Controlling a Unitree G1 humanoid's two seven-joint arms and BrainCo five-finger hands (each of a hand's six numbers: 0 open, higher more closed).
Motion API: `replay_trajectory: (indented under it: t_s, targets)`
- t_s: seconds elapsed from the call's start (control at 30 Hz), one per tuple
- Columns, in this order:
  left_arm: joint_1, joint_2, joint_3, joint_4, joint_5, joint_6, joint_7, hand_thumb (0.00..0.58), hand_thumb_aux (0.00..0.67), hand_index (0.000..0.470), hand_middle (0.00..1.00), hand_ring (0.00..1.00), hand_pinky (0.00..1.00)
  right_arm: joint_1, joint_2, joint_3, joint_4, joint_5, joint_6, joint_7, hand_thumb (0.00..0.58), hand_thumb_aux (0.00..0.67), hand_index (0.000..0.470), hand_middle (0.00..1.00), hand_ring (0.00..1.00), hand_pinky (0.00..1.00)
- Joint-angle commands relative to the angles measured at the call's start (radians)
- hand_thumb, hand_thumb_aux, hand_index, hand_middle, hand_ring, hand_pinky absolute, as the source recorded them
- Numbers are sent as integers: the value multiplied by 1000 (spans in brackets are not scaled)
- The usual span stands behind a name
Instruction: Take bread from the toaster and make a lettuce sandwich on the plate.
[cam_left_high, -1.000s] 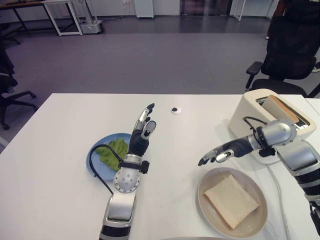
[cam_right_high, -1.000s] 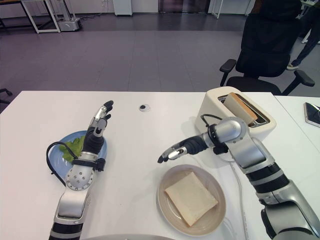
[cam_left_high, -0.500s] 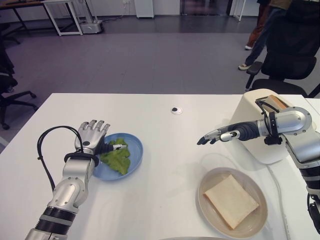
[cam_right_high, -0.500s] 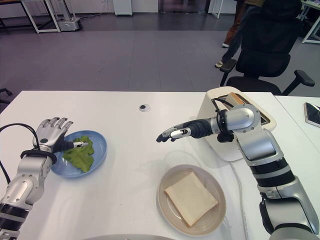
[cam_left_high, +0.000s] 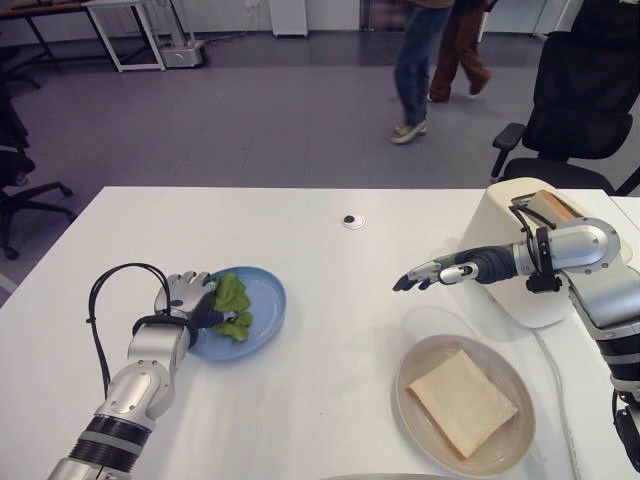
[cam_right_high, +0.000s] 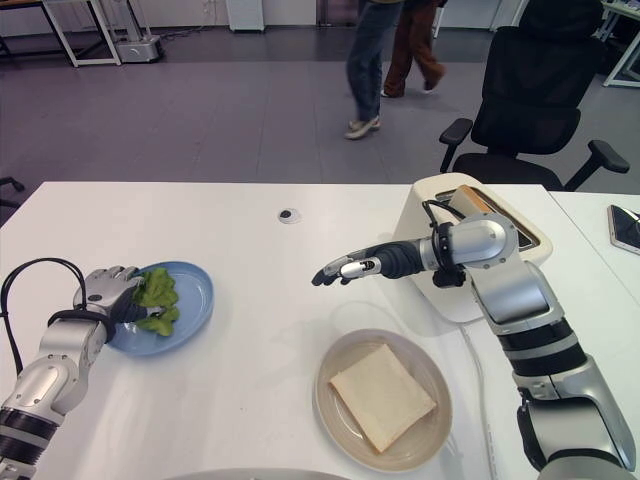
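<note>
Left hand (cam_left_high: 183, 298) clasps lettuce (cam_left_high: 231, 296) over blue plate (cam_left_high: 270, 308), lower left; right hand (cam_left_high: 445, 272) outstretched, empty, centre right.

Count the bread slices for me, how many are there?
2: one slice lying flat on the beige plate, another slice sticking up from the toaster. The toaster could hide more.

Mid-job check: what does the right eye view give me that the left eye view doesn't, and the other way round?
Right eye view adds a phone at the far right edge. Left eye view adds most of a chair at far left. Both: left robot hand gripping lettuce on the blue plate; right robot hand open beside the toaster, bread in its slot; a slice on the beige plate.
</note>
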Motion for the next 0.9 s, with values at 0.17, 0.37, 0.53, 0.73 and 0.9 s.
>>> replay_trajectory:
  t_s: [0.17,0.37,0.53,0.73,0.9]
  targets:
    - [31,-24,-10,13,-85,-32,39,580,670,470,0,0,0,7,5,20,42,-38,-37,-20,0,0,0,0,0,0]
    - [17,-52,28,-94,-127,-36,109,580,670,470,0,0,0,6,15,28,65,-56,-53,-32,0,0,0,0,0,0]
    - [-4,-108,58,-277,-185,-33,109,580,670,470,0,0,0,-3,21,30,82,-65,-60,-42,0,0,0,0,0,0]
    - [-56,-230,-47,-455,-230,-17,-33,580,670,470,0,0,0,-34,40,22,139,-83,-71,-77,0,0,0,0,0,0]
    - [-94,-408,-265,-419,-262,-39,-117,580,670,470,0,0,0,-174,93,-12,361,-179,-86,-283,0,0,0,0,0,0]
